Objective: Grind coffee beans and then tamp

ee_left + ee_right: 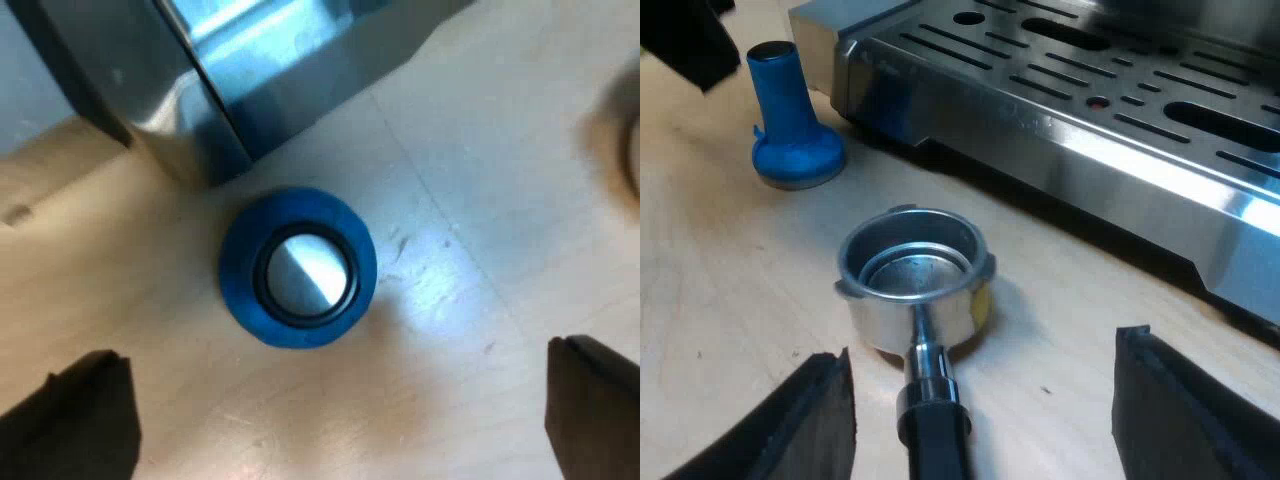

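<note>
A blue tamper (298, 267) stands upright on the wooden table, seen from straight above with its shiny round top showing. My left gripper (335, 425) hovers over it, open, one finger on each side and clear of it. The metal holder (912, 275) lies on the table, its basket looking bare inside. Its dark handle (932, 425) runs back between the fingers of my right gripper (990, 425), which is open and not touching it. The tamper (790, 115) stands beyond the holder, with a dark finger (685, 40) of the left gripper above it.
The espresso machine's steel corner (200, 110) stands close to the tamper. Its slotted drip tray (1060, 85) runs along just beyond the holder. A blurred round shape (620, 130) lies on the table away from the tamper.
</note>
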{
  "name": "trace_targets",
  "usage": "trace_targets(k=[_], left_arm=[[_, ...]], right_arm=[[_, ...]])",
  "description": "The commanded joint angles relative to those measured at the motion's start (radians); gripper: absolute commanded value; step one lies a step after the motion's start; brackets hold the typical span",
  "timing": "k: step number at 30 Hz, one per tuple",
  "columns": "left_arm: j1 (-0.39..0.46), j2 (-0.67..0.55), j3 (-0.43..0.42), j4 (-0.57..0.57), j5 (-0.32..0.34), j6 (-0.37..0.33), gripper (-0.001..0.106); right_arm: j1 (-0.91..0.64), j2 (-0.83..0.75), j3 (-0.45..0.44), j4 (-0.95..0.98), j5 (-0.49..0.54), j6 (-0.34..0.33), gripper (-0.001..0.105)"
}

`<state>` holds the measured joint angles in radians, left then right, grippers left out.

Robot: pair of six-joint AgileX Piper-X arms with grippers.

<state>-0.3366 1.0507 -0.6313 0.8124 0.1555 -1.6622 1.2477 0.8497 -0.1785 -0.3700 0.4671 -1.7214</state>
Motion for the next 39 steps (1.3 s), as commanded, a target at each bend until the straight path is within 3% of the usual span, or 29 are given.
trace_targets(k=[1,5,13,17,21,26,30,33,39], left_arm=[[0.000,-0.094,-0.003,0.018,-0.006,0.000,0.085],[0.000,-0.209,-0.014,0.040,-0.006,-0.005,0.085],[0.000,-0.402,-0.107,0.043,-0.011,-0.015,0.085],[0.000,-0.440,-0.173,0.043,-0.011,-0.015,0.085],[0.000,-0.446,-0.253,0.043,-0.024,-0.032,0.085],[0.021,-0.419,-0.347,0.043,-0.046,-0.048,0.085],[0.123,-0.382,-0.430,0.043,-0.031,-0.048,0.085],[0.198,-0.356,-0.477,0.043,0.020,-0.050,0.085],[0.267,-0.336,-0.501,0.043,0.021,-0.060,0.085]], right_arm=[[-0.003,-0.003,-0.039,-0.006,0.007,0.000,0.057],[-0.003,-0.003,-0.144,0.111,-0.001,0.022,0.057],[-0.003,-0.003,-0.453,0.509,-0.001,0.021,0.057],[-0.003,-0.003,-0.589,0.638,0.002,0.019,0.057],[-0.010,-0.003,-0.739,0.817,0.099,0.011,0.057],[-0.106,-0.006,-0.885,0.994,0.095,0.014,0.057],[-0.245,-0.032,-0.971,1.090,0.073,0.012,0.057],[-0.333,-0.063,-0.984,1.119,0.036,0.012,0.057],[-0.606,-0.161,-0.984,1.246,-0.026,-0.011,0.057]])
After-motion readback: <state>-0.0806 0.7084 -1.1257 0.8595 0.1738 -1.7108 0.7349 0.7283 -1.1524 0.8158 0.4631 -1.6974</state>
